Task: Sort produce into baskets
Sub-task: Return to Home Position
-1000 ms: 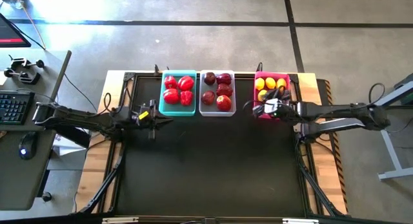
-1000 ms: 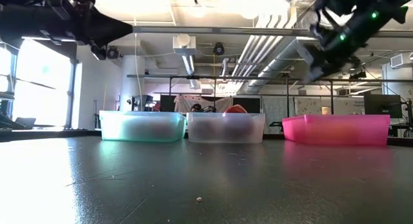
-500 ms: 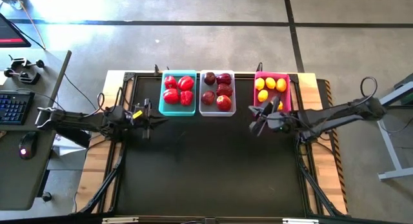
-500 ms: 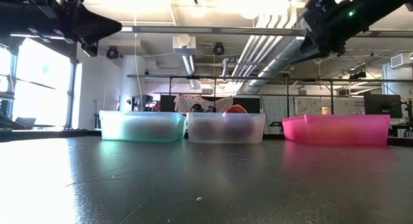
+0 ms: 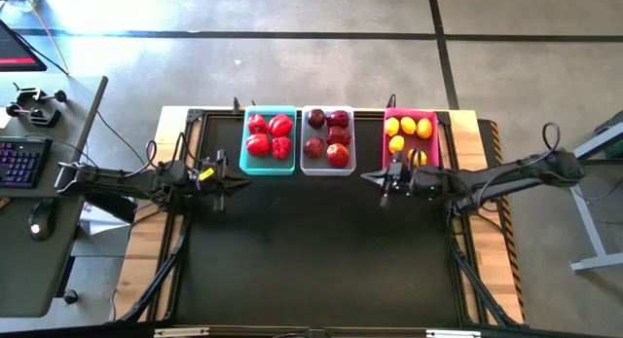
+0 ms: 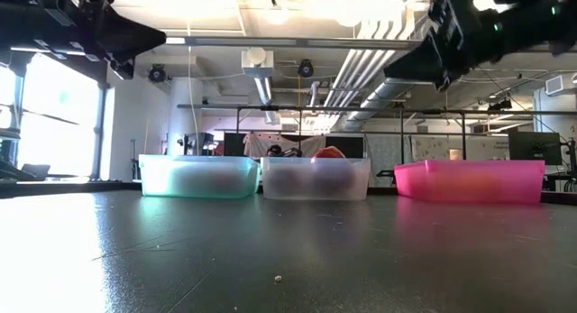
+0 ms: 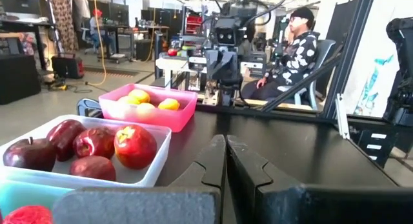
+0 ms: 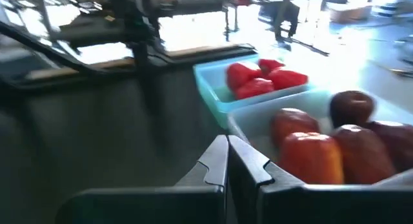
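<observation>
The black table mat lies in a bright workshop with pipes along the ceiling. The left gripper hangs above the mat with its two fingers pressed together and nothing between them. Its arm reaches in level from the left side. The right gripper is also closed and empty, its fingers touching, and its arm is stretched level from the right. Behind them stand three bins in a row: the teal bin with red peppers, the white bin with dark red apples, and the pink bin with lemons.
</observation>
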{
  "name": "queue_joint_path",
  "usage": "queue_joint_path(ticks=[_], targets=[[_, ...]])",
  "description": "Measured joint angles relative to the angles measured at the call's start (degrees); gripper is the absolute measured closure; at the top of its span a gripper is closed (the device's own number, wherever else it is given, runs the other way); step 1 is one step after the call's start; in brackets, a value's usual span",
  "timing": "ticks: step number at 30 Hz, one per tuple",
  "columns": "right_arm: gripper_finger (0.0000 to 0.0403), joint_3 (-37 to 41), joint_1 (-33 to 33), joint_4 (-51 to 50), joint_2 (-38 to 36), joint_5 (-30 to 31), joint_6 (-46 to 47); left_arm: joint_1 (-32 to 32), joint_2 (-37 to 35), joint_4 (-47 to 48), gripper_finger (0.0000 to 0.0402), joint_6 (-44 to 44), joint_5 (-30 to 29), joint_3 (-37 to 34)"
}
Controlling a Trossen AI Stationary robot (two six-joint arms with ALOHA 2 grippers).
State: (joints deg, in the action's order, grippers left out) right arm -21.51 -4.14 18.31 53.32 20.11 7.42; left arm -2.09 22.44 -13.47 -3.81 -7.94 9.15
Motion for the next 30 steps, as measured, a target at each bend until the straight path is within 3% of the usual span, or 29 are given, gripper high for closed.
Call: queue_joint_path(ticks=[4, 10, 23, 26, 30], targets=[[0.0403, 6.24, 2.32, 7.44, -4.29, -6.71, -1.14, 0.0, -0.03, 0.12, 0.0401, 1.15, 0.0, 0.0], [0.0403, 13.32, 2.3, 7.93, -16.71, -5.5, -3.05, 0.0, -4.01, 2.45, 0.0401, 1.47, -0.21, 0.01], [0.0403, 18.69, 2.29, -7.17, -43.41, -6.27, -6.27, 0.0, -22.18, 17.2, 0.0401, -0.29, -3.87, 0.04], [0.0403, 18.7, 2.29, -12.53, -50.35, -7.12, -6.39, 0.0, -22.2, 19.33, 0.0401, -0.48, -4.69, 0.03], [0.0403, 18.68, 2.28, -15.63, -53.18, -7.3, -6.46, 0.28, -22.28, 12.76, 0.0401, -0.56, -2.71, -3.89]])
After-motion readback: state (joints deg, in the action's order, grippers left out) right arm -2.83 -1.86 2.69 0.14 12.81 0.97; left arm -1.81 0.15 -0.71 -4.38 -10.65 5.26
